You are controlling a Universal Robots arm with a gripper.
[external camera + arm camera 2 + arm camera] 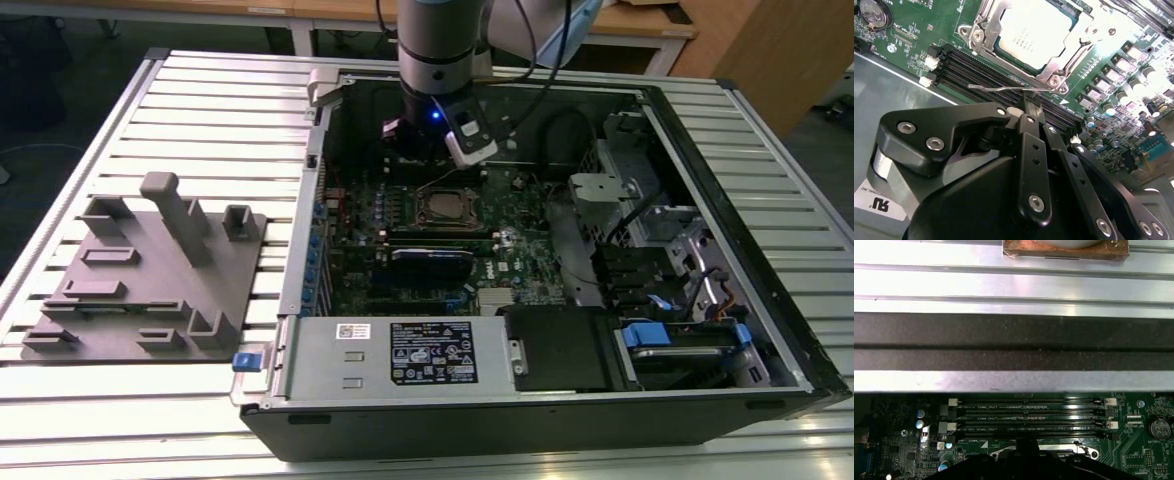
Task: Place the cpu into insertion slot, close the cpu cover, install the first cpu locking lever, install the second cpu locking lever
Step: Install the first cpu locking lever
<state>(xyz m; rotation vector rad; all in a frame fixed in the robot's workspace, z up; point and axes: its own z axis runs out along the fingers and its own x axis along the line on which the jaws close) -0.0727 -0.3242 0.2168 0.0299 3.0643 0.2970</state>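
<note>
The cpu (1034, 35), a pale silver square, lies in the insertion slot (447, 205) on the green motherboard. The silvery cpu cover (1066, 60) is folded down around it, framing its top. A thin wire locking lever (994, 88) reaches from the socket's corner out over the memory slots. My black gripper (1029, 102) is shut, and its tips meet the lever near its middle; I cannot tell if they pinch it. In the exterior view my gripper (447, 150) hangs inside the open computer case, just behind the socket.
Black memory slots (1029, 415) lie between the socket and the case wall (1014, 340). A blue-edged card (430, 255) and the power supply (400, 355) lie toward the case front. Drive bays (667, 250) fill the exterior view's right. A grey fixture plate (147, 280) stands outside the case.
</note>
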